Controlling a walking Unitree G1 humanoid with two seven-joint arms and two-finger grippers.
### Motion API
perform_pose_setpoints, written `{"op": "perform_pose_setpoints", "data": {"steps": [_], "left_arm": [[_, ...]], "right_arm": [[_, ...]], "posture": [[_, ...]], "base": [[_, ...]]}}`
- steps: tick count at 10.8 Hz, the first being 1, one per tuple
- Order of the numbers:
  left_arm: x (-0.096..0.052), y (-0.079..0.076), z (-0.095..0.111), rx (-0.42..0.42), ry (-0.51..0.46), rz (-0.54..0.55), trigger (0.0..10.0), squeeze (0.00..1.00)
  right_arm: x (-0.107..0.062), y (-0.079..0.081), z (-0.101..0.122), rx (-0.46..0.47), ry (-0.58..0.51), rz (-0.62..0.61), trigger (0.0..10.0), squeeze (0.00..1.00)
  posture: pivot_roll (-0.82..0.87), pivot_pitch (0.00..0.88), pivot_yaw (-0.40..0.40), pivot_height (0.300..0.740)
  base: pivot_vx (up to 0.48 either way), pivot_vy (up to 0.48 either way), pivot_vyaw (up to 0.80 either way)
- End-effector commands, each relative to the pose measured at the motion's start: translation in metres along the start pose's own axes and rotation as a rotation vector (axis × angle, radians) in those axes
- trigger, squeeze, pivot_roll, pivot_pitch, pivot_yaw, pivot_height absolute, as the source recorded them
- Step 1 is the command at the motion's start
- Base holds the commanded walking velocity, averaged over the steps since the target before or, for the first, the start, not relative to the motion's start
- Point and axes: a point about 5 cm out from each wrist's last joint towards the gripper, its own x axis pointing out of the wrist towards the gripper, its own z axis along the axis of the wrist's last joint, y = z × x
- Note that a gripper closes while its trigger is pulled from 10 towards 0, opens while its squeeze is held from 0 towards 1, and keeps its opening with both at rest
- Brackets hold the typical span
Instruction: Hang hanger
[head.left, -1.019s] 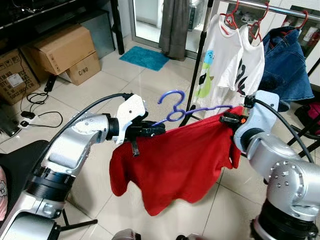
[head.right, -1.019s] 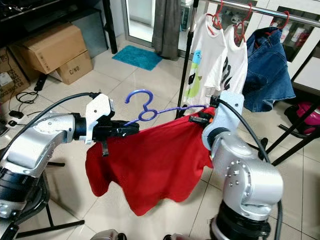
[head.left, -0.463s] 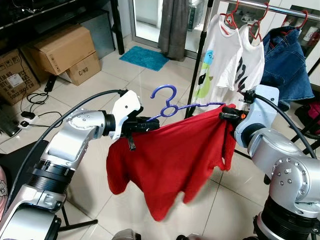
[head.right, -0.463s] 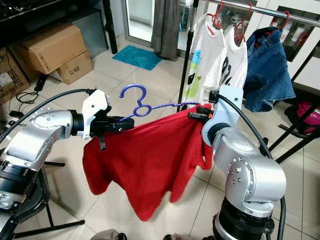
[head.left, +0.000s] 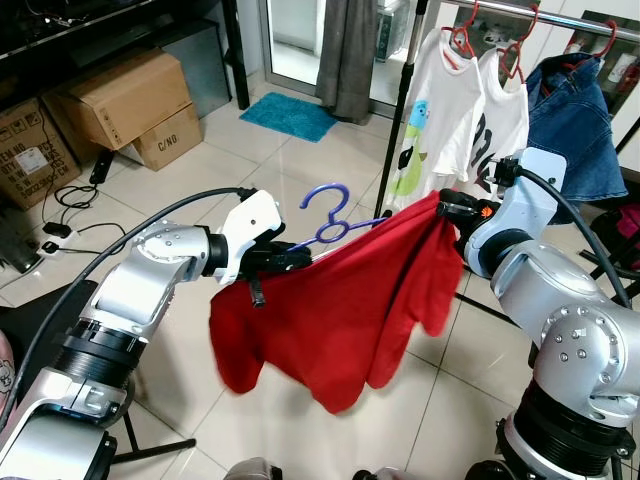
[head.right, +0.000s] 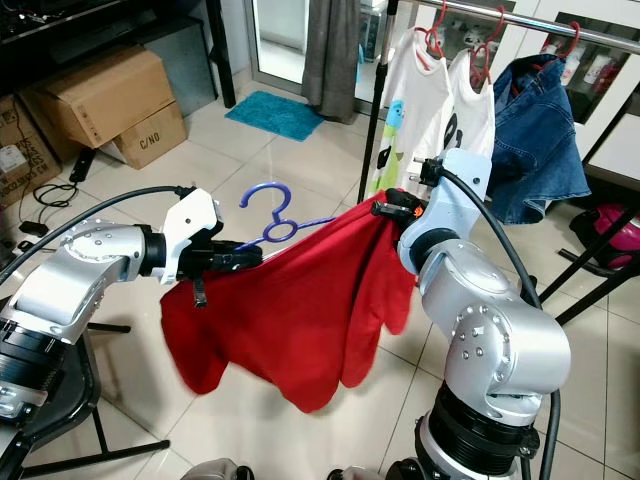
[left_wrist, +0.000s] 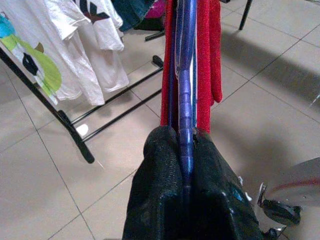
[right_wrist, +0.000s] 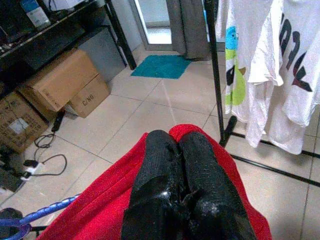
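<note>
Left gripper (head.left: 285, 262) pinches the purple plastic hanger (head.left: 335, 218); right gripper (head.left: 452, 207) pinches the draped red shirt (head.left: 340, 310). Right end has risen since a second ago, approaching the black clothes rack (head.left: 404, 100).

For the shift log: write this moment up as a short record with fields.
held item: red shirt on a blue hanger
left gripper: jaws shut on the hanger's end
right gripper: jaws shut on the shirt's other shoulder
hanger tilt: right end higher than left
target: clothes rack ahead, right of centre
on rack: two white shirts, denim garment, red hangers
hook: not yet on the rail
floor: cardboard boxes, teal mat
</note>
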Motion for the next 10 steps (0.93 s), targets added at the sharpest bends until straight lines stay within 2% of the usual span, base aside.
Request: {"op": "perform_pose_setpoints", "data": {"steps": [1, 3, 4, 5, 6, 7, 10], "left_arm": [[-0.005, 0.006, -0.001, 0.013, 0.030, 0.031, 0.0, 0.00], [0.001, 0.009, 0.009, 0.039, -0.011, 0.018, 0.0, 0.00], [0.003, 0.010, 0.011, 0.053, -0.011, 0.005, 0.0, 0.00], [0.004, 0.011, 0.013, 0.064, -0.015, -0.014, 0.0, 0.00], [0.003, 0.006, 0.015, 0.078, -0.013, -0.087, 0.0, 0.00], [0.002, 0.004, 0.012, 0.081, 0.002, -0.112, 0.0, 0.00], [0.001, 0.003, 0.006, 0.097, 0.038, -0.132, 0.0, 0.00]], "right_arm": [[-0.006, -0.002, 0.011, -0.004, -0.059, 0.003, 0.0, 0.00], [-0.011, 0.015, -0.011, -0.045, 0.080, 0.178, 0.0, 0.00], [-0.015, 0.022, -0.015, -0.047, 0.099, 0.242, 0.0, 0.00], [-0.016, 0.023, -0.016, -0.059, 0.103, 0.253, 0.0, 0.00], [-0.015, 0.020, -0.015, -0.063, 0.088, 0.230, 0.0, 0.00], [-0.014, 0.015, -0.012, -0.058, 0.070, 0.200, 0.0, 0.00], [-0.013, 0.010, -0.003, -0.044, 0.028, 0.184, 0.0, 0.00]], "posture": [[0.00, 0.043, 0.006, 0.740], [0.00, 0.040, 0.007, 0.740], [0.00, 0.039, 0.011, 0.740], [0.00, 0.038, 0.012, 0.740], [0.00, 0.033, 0.018, 0.740], [0.00, 0.029, 0.018, 0.740], [0.01, 0.020, 0.016, 0.740]], "base": [[0.000, 0.000, 0.00], [0.000, 0.000, 0.00], [0.000, 0.000, 0.00], [0.000, 0.000, 0.00], [0.000, 0.000, 0.00], [0.000, 0.000, 0.00], [0.000, 0.000, 0.00]]}}
